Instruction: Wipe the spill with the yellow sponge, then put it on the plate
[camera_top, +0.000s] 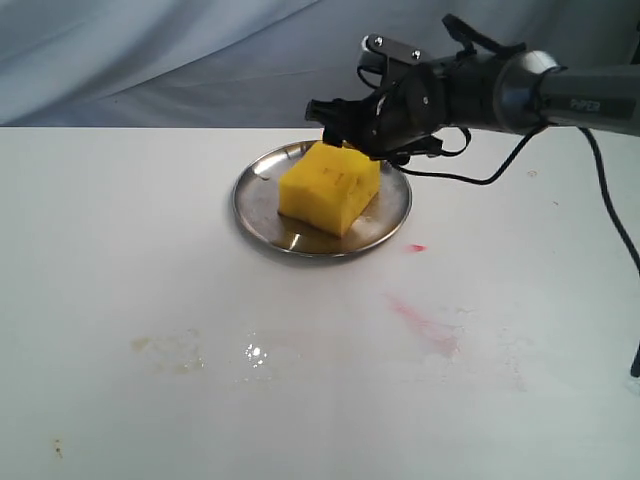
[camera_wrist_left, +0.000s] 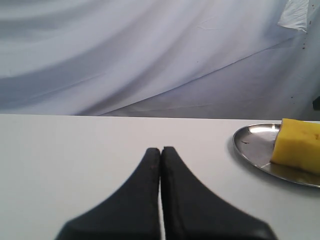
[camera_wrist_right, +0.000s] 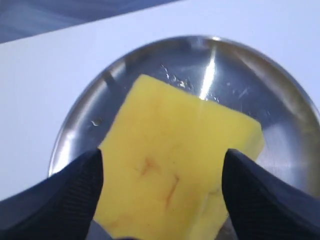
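Note:
The yellow sponge (camera_top: 325, 190) lies on the steel plate (camera_top: 250, 215) at the table's far middle, with a little liquid pooled beside it. My right gripper (camera_top: 350, 140) hovers at the sponge's far edge. In the right wrist view it (camera_wrist_right: 162, 160) is open, its black fingers (camera_wrist_right: 75, 190) standing wide on either side of the sponge (camera_wrist_right: 175, 145) over the plate (camera_wrist_right: 75, 130). The spill (camera_top: 160, 350) shows only as a faint tan-brown trace near the front left, next to a wet glint. My left gripper (camera_wrist_left: 160, 150) is shut and empty over bare table, left of the plate (camera_wrist_left: 250, 145) and sponge (camera_wrist_left: 297, 147).
A pink-red smear (camera_top: 425, 322) and a tiny red spot (camera_top: 417, 247) mark the table right of the plate. The right arm's cable (camera_top: 610, 210) hangs down at the right edge. Grey cloth (camera_top: 150, 60) backs the table.

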